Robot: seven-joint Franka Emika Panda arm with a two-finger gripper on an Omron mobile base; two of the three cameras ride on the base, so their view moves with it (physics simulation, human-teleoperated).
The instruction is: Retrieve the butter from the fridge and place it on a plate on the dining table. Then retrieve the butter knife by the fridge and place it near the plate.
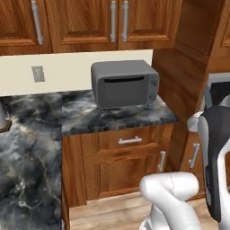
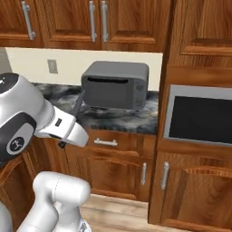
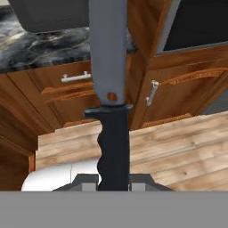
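Surface: black marble (image 1: pixel 117 117), wood cabinets above and below.
Microwave (image 1: pixel 126 83): closed, at 12 o'clock.
Fingers (image 3: pixel 113 180): clamped on knife (image 3: pixel 111 89) handle.

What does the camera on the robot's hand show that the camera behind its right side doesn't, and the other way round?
Hand view alone: the knife seen close up, grey blade and black handle, clamped in the gripper, over pale wood flooring.
Right base view alone: upper cabinets and a wall outlet.
Both: part of the robot's white arm, the grey microwave, the marble counter, the drawer handle beneath it and the dark built-in oven.
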